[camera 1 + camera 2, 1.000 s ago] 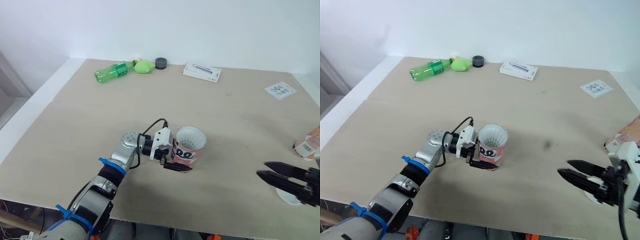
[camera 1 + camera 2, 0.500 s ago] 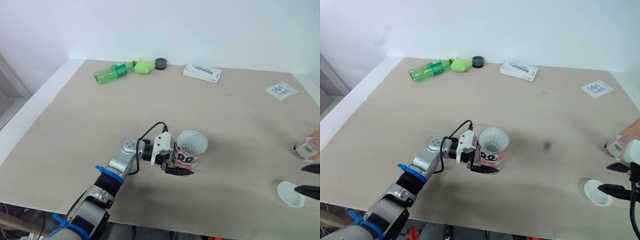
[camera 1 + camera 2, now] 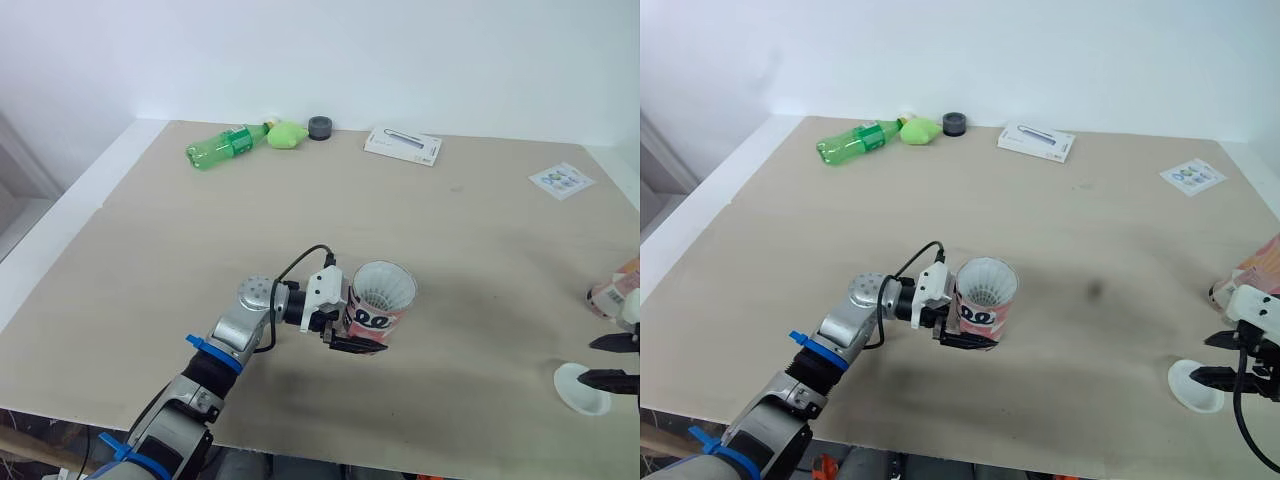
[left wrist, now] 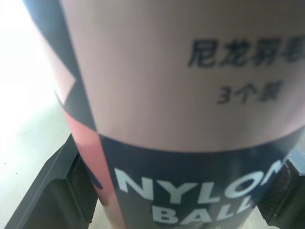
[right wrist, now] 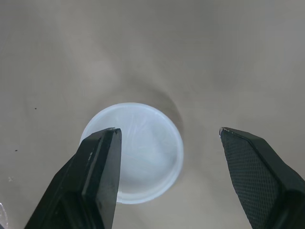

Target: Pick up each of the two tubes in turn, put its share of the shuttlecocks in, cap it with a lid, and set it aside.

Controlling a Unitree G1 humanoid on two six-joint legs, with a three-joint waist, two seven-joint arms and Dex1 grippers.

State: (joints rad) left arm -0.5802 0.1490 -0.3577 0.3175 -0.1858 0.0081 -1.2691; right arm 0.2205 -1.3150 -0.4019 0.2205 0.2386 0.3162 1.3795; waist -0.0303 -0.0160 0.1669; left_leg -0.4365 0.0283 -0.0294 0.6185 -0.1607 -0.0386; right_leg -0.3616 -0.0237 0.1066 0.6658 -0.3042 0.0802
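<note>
- Left eye view is showing the left gripper [image 3: 352,338] clenching the lower body of the first tube [image 3: 380,308] near the front middle of the table [image 3: 480,230]. It is holding the tube upright with the mouth facing up, probably so a cap can go straight on.
- White shuttlecocks [image 3: 383,286] are sitting inside the mouth, so filling is looking finished for this tube.
- Further right, the white lid [image 3: 582,389] is lying flat close to the front edge.
- The right gripper [image 3: 606,362] is hovering at the lid with its fingers spread wide, one on each side of the rim. I judge it is lining up a pinch.
- At the far right, the second tube [image 3: 618,287] is waiting, partly cut off.
</note>
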